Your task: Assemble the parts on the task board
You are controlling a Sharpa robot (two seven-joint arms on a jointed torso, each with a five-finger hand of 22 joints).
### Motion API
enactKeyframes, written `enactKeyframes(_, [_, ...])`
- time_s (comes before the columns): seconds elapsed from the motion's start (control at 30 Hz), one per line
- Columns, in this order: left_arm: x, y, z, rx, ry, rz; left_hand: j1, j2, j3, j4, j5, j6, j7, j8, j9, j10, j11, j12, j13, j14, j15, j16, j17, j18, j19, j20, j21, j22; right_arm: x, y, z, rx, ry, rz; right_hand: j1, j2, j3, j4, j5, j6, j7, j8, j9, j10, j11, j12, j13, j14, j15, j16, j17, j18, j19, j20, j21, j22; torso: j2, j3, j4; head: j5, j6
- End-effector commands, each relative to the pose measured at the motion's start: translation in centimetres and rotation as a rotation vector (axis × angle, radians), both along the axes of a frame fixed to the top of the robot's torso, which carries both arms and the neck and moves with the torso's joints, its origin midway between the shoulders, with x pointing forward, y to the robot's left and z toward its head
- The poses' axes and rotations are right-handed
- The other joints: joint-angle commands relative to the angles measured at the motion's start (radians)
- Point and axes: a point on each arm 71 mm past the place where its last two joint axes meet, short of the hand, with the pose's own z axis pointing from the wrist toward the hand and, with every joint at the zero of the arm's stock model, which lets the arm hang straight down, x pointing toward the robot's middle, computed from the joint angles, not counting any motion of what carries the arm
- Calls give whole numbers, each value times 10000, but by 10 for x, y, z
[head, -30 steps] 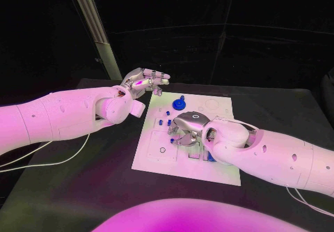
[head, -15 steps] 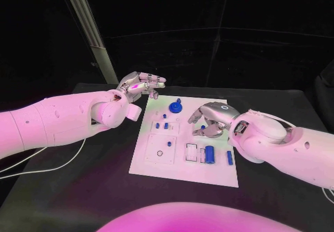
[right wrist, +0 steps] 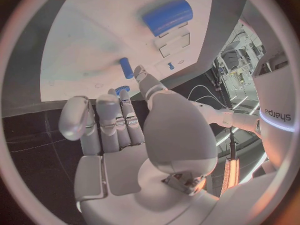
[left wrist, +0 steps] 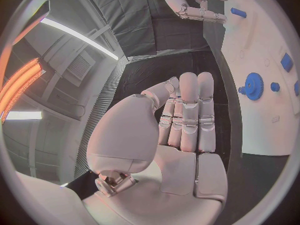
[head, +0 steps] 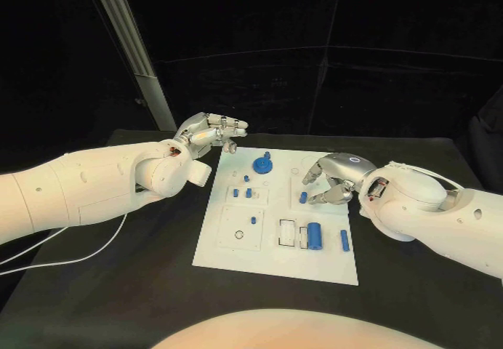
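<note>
Right hand [head: 334, 183]: part open beside small blue peg [head: 304, 197] on board [head: 275, 254], right of centre. Left hand [head: 210, 131]: empty, fingers loosely apart, off board's far-left corner. Advice: grip peg, keep it upright, align over socket before lowering.

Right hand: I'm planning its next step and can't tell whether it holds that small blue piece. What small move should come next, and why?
Probably close the right hand to grip the peg. Its fingers sit at a small blue peg on the white board, but they are still apart. The left hand hangs clear past the board's far corner, holding nothing.
</note>
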Motion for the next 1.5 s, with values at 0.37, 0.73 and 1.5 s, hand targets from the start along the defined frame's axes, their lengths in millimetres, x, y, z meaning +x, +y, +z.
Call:
enactKeyframes(0.37, [1,-2,1,-113,-17,-137,51,68,-12,-86,-49,27,33,-62,19,-81,-19,53,22,-16,-4,-61,-23,57,27,-43,-47,-1,9,15,-10,-825,539,268,543,707,558,-164,12,106,45,33,-5,775,-83,154,14,124,-18,197,206,14,162,-56,185,277,6,4,-1,23,-49])
enactKeyframes(0.73, [1,-2,1,-107,2,-146,51,68,-12,-86,-49,27,33,-62,19,-81,-19,53,22,-16,-4,-61,-23,57,27,-43,-47,-1,9,22,-15,-1047,866,531,186,885,1334,-419,25,660,184,164,56,1904,-313,135,31,261,-199,689,703,-114,500,-174,671,863,0,2,-17,40,-100])
enactKeyframes(1.5, [2,-1,1,-105,37,-180,55,84,-6,-98,-51,36,33,-63,24,-83,-21,66,34,-14,-4,-63,-28,58,26,-43,-48,1,7,23,-9,-424,378,498,-138,1229,2034,-453,16,1606,-13,322,175,2688,-541,70,74,372,-399,1292,1366,-292,908,-281,1321,1648,-4,0,-8,41,-134])
